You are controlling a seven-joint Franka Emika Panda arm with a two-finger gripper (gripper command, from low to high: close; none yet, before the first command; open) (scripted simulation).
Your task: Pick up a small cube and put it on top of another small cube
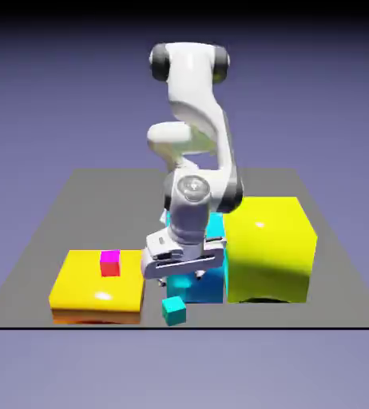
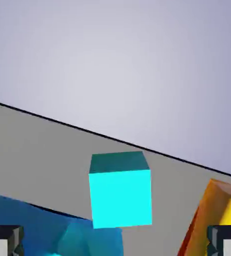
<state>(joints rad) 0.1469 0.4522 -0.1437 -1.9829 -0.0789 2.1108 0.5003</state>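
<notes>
We find the gripper [image 1: 180, 275] fully open and empty, above the small teal cube [image 1: 173, 310] on the table [image 1: 28, 248].

Just a flat grey table [image 1: 76, 200], nothing fancy. Behind the table there's a plain blue-violet backdrop [image 1: 44, 96], darker toward the top.

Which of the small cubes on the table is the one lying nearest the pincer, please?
The tiny teal cube, alone on the grey table near its front edge, just below the open pincer. The magenta cube sits off atop the flat yellow block.
</notes>
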